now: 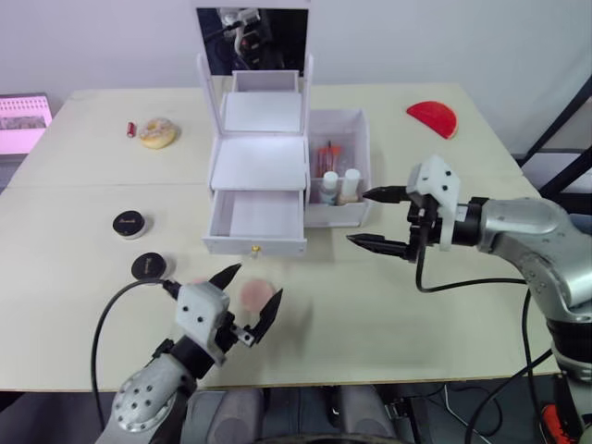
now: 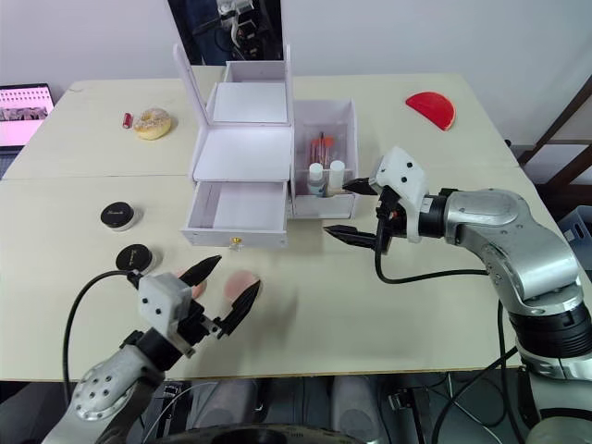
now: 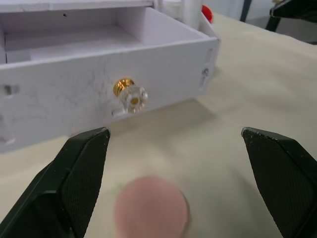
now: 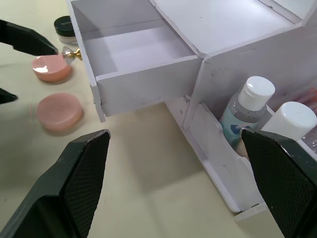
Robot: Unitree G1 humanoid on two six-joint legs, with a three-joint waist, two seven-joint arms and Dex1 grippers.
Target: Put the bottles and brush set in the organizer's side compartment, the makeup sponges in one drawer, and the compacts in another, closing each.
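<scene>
I see my left gripper (image 1: 248, 301) spread wide above a pink makeup sponge (image 1: 255, 295), just in front of the organizer (image 1: 261, 162) and its pulled-out lower drawer (image 1: 255, 222). My right gripper (image 1: 379, 218) hangs open beside the side compartment (image 1: 340, 170) holding bottles (image 1: 340, 186). Two black compacts (image 1: 129, 224) lie left of the organizer.

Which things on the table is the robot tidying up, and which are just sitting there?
For the job: organizer, open drawer, bottles, brush set, pink makeup sponges, black compacts.

Just lying about: donut, red half-round thing, small red tube.
</scene>
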